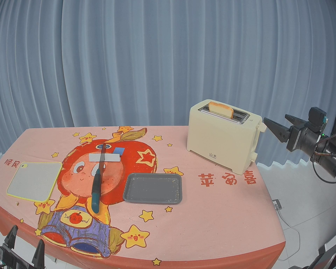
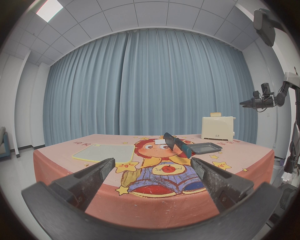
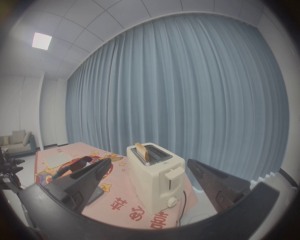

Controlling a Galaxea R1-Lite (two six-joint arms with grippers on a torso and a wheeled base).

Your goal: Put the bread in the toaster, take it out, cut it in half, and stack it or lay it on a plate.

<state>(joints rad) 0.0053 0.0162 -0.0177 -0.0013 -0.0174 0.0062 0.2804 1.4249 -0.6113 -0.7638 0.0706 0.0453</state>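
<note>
Golden bread stands proud of the toaster, so your right gripper hangs spread beside its lever end, likely for the lift; left gripper, also spread, sits at the table's near edge.

Surroundings: counter covering and room.
The counter is covered by a pink cloth printed with a cartoon apple-headed figure, yellow stars and red characters. A white strip and a small blue tab lie just beside each other on the figure's forehead. Blue-grey pleated curtain behind. Grey cable on the pale floor. Sofa by the far wall; lit ceiling panel.
</note>
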